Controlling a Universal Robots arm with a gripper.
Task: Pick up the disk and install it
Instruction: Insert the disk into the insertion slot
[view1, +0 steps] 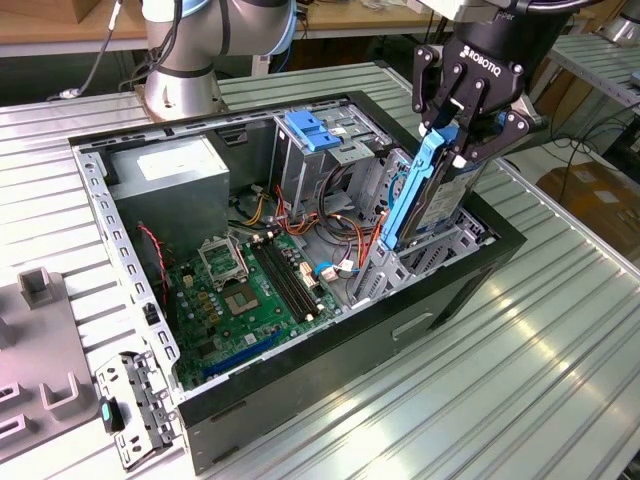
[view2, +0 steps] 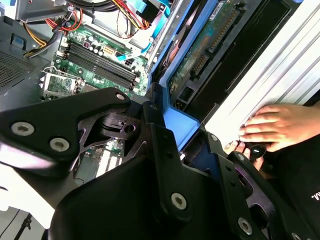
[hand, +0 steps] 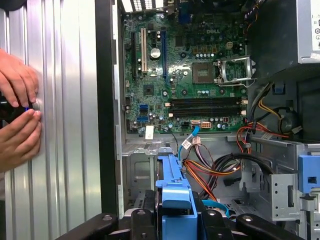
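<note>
The gripper (view1: 468, 138) is closed on the top end of the disk (view1: 445, 205). Its black fingers pinch the blue carrier (hand: 174, 192) that wraps the drive, with nothing else in its hold. The disk hangs on edge and leans a little. Its lower end is down among the metal rails of the drive bay (view1: 440, 252), at the corner of the computer case (view1: 330, 370) towards the exterior view's right.

I judge the disk to be stiff and fairly heavy for its size, a metal block that will not flex. The plastic carrier is the softer part and could bend or slip under a skewed pull. The green circuit side (seen in the second wrist view) is bare and fragile, so the carrier end and the dark edges are the places to hold it, not the flat faces. A firm pinch square across the carrier, as here, looks right. Knocks against the bay rails are the likely harm.

Just past the bay, red, orange and blue cables (view1: 330, 215) loop across the case floor. Beyond them the green motherboard (view1: 250, 290) lies flat. Farther off stands a metal cage with a blue latch (view1: 312, 130), and then the grey power supply (view1: 170, 185). Outside the case, a person's hand (view2: 277, 127) rests on the ribbed metal table (view1: 520, 400).
</note>
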